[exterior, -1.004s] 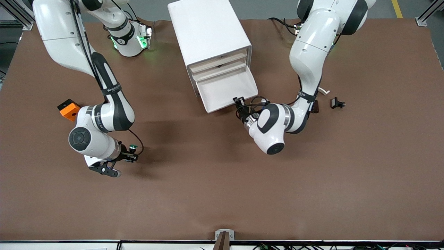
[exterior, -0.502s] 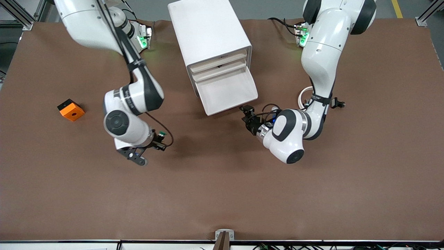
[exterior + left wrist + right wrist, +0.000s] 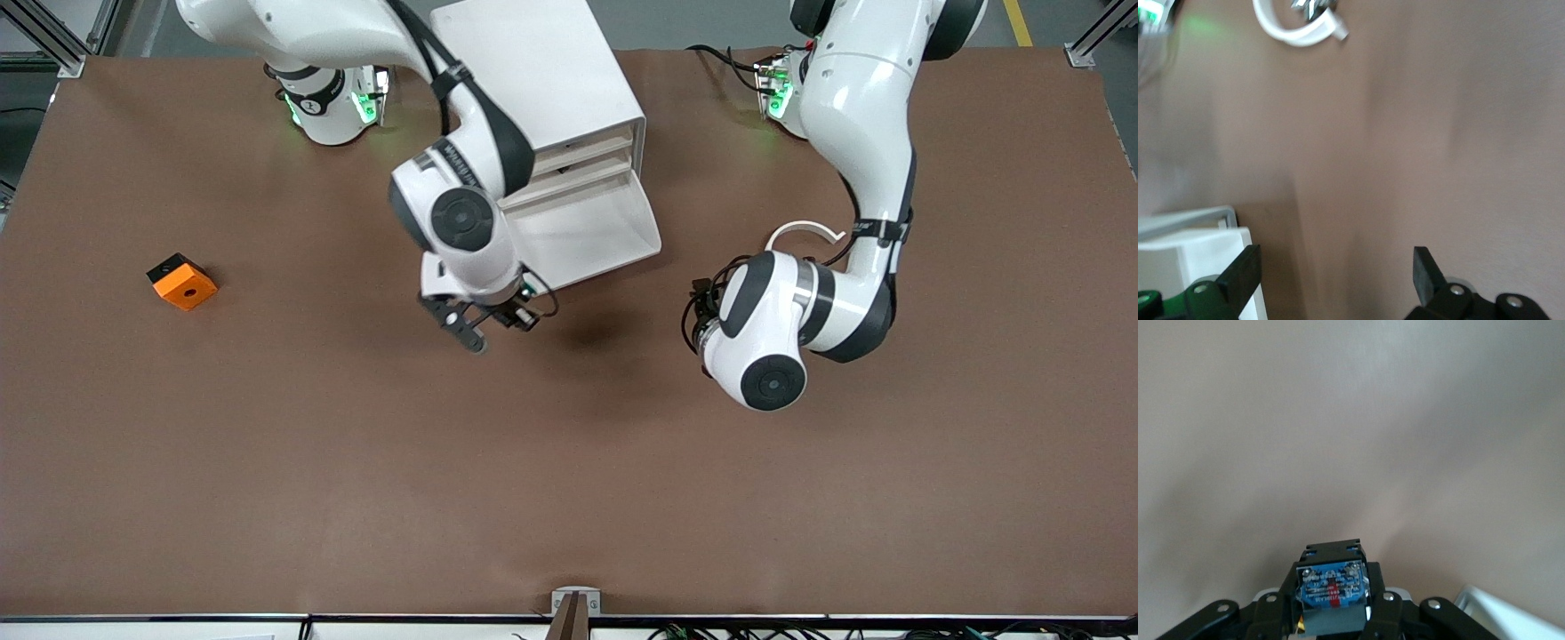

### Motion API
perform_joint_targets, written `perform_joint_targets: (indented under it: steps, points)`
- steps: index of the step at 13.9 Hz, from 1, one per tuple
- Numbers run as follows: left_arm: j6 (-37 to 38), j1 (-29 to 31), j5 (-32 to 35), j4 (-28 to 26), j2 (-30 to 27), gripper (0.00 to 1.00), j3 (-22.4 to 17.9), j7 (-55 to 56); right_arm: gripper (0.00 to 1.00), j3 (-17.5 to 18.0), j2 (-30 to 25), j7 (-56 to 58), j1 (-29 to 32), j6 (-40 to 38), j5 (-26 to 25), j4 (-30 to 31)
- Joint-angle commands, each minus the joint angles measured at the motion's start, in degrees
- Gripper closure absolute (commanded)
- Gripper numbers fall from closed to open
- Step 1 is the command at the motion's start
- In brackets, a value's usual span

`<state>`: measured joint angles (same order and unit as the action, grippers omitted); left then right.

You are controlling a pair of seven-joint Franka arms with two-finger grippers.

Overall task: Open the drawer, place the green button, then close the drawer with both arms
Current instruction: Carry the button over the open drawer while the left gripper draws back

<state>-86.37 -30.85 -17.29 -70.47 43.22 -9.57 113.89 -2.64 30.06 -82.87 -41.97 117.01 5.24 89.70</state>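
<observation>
Gripping the button between its two fingers, the right hand hangs well above the bench, right beside the front edge of the drawer. From the right wrist camera the button's blue base faces outward, pinched between the black fingers, with a white corner of the drawer at the edge of the view; from the front camera only a speck of green shows at the fingers. That drawer is the lowest one in the white cabinet and is pulled out, its shallow tray bare, while the cream fronts above it sit pushed in. Toward the left arm's end of the bench, the left hand hovers over bare brown surface with its fingers spread wide and nothing between them. Close to it a white arc part lies on the bench. Well apart, toward the right arm's end, sits an orange block.
</observation>
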Motion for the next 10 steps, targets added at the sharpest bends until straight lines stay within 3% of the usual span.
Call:
perform_joint_targets:
  steps: [1,6,10]
  points:
    - [0.06,2.01,4.71,-0.46,-4.01,0.00,-0.45,-10.75,1.00,-0.87,0.26,-9.12,-4.77,-0.29,-0.32,-0.23]
    - [-0.65,7.46,6.48,-0.63,-12.28,0.00,-0.98,-36.85,1.00,-1.05,0.87,-14.77,-11.11,3.90,-0.67,2.05]
    - [0.14,10.99,6.74,-1.25,-17.20,0.00,-0.89,-45.67,1.00,-1.05,1.05,-14.60,-12.61,10.51,-1.11,5.48]
